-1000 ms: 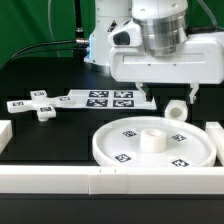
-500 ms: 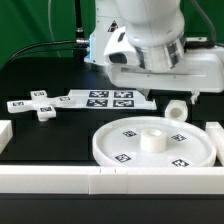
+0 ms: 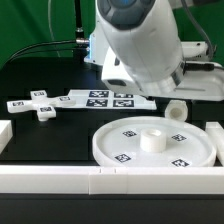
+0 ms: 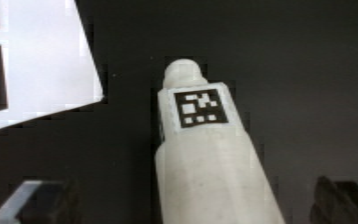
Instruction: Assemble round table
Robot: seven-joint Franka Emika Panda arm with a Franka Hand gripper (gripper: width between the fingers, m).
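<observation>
The large rimmed round disc [image 3: 152,145] lies at the front, with a raised hub in its middle. The small cross-shaped piece [image 3: 38,104] lies at the exterior view's left. The short cylindrical leg [image 3: 176,109] lies on its side behind the disc at the right. In the wrist view the leg [image 4: 208,150] shows its square tag and runs lengthwise between my fingers. My gripper [image 4: 194,202] is open, with one dark finger [image 4: 34,200] on each side of the leg and apart from it. In the exterior view the tilted arm hides the fingers.
The marker board [image 3: 105,98] lies on the black table behind the disc and also shows in the wrist view [image 4: 34,70]. White border blocks run along the front [image 3: 100,181], with one each at the left [image 3: 4,135] and right [image 3: 214,134].
The arm has tipped toward the exterior view's left, so its body now fills the upper middle. The disc, the leg and the cross-shaped piece have not moved.
</observation>
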